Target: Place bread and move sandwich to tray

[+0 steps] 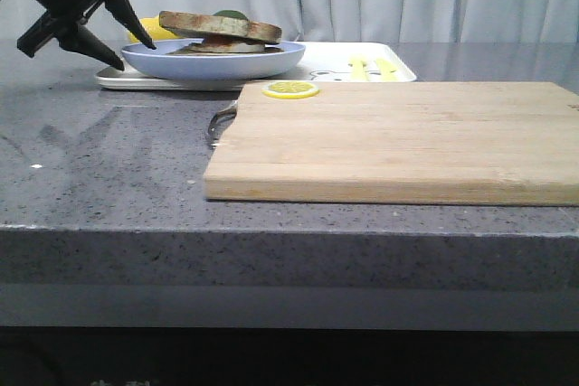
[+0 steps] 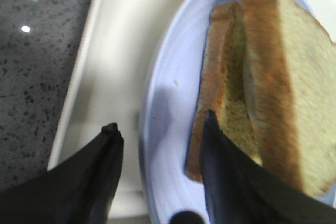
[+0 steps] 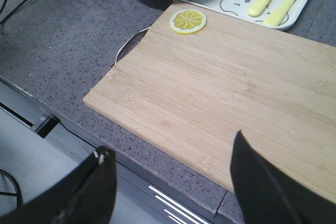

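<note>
Front view: sandwich (image 1: 220, 32) rests plated on tray (image 1: 362, 68).

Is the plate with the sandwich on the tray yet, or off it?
On it. The plate sits on the white tray, and the left wrist view shows tray surface under its rim. The left gripper is open astride that rim.

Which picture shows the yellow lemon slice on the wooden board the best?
The right wrist view. It looks down on the lemon slice, so you see its round shape and segments near the cutting board corner. The front view shows it only edge-on, as a thin yellow disc. The left wrist view doesn't show it.
</note>
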Available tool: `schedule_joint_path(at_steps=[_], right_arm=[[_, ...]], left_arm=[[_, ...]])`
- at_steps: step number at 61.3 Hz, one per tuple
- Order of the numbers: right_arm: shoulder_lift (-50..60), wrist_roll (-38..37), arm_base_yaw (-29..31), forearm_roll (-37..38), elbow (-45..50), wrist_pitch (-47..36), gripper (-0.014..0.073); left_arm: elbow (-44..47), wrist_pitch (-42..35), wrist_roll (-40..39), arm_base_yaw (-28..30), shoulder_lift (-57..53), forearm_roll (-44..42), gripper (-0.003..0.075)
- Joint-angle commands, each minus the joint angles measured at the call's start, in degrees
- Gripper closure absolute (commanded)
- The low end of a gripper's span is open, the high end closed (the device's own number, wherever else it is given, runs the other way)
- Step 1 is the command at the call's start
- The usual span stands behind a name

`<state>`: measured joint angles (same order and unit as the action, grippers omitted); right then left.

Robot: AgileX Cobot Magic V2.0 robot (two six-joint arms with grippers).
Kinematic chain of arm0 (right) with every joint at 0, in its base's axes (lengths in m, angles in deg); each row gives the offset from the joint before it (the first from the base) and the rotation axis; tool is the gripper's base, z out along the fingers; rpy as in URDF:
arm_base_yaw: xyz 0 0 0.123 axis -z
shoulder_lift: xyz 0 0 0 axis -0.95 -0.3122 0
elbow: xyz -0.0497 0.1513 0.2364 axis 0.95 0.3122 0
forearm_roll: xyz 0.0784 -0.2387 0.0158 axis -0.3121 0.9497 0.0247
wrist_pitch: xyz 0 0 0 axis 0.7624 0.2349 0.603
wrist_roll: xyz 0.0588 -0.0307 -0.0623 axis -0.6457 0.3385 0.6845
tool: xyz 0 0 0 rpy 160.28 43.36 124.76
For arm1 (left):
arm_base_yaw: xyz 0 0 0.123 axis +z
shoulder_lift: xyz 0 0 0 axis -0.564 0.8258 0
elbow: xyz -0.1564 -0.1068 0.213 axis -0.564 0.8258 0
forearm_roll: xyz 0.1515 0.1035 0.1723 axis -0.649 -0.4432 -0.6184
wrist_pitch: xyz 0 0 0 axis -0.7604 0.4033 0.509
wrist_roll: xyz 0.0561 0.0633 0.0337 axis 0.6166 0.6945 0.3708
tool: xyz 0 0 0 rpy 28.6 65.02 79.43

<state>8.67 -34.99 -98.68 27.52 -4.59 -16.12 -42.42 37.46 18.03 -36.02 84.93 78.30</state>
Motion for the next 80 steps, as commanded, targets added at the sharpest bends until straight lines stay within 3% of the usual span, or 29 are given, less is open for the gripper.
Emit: schedule_joint_path(at_steps=[1, 15, 28, 40, 56, 63, 80], right_arm=[[0.1, 0.2, -0.1, 0.2, -1.6, -3.9, 0.0105], [0.1, 0.2, -0.1, 0.2, -1.6, -3.9, 0.0105], [0.1, 0.2, -0.1, 0.2, -1.6, -3.9, 0.0105], [0.1, 0.2, -0.1, 0.2, -1.6, -3.9, 0.0105], [0.1, 0.2, -0.1, 0.2, -1.6, -3.9, 0.0105], [0.1, 0.2, -0.1, 0.2, -1.6, -3.9, 0.0105], [0.1, 0.2, -0.1, 0.2, -1.6, -3.9, 0.0105]], left_arm=[[-1.9, 0.3, 3.1, 0.1, -6.5, 2.5, 0.0367], [-1.9, 3.7, 6.0, -0.2, -13.9, -2.1, 0.0367], [5.0, 1.9, 6.4, -3.8, -25.0, -11.9, 0.0367], [20.7, -7.6, 7.7, -8.9, -39.1, -20.5, 0.0367], [44.2, -17.8, 16.5, -12.7, -56.8, -21.1, 0.0367], [52.3, -21.3, 16.6, -13.7, -63.4, -21.7, 0.0367], [66.5, -23.3, 17.0, -13.8, -77.7, -22.0, 0.0367]])
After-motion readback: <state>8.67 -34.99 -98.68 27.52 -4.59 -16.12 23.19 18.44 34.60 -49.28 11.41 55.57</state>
